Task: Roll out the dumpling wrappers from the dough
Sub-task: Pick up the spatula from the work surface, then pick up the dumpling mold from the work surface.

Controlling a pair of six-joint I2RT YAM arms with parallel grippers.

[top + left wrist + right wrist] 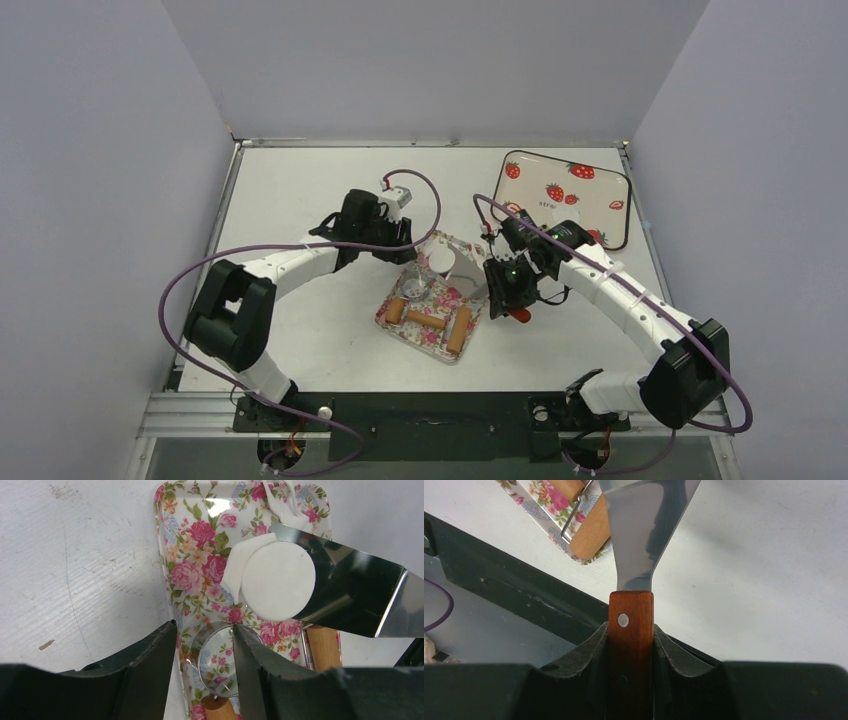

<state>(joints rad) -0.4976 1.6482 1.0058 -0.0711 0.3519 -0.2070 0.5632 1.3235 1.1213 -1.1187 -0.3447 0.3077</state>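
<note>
Left arm and right arm nearest, bases at bottom edge. Left claw over floral tray mid tabletop. Right claw just beside tray's right edge. Wrapper at tray's far end, roller at near end. Strawberry tray in far right corner.

Left wrist: left claw fingers apart, gripping nothing. Ring lies on floral tray, seen through the gap. Round white wrapper sits on spatula blade tip, over the tray. Dough scrap overlapped by wrapper's left edge; another strip at tray's far end.

Right wrist: right claw clamped on spatula's red wooden handle, blade pointing away. Roller end left of blade.
</note>
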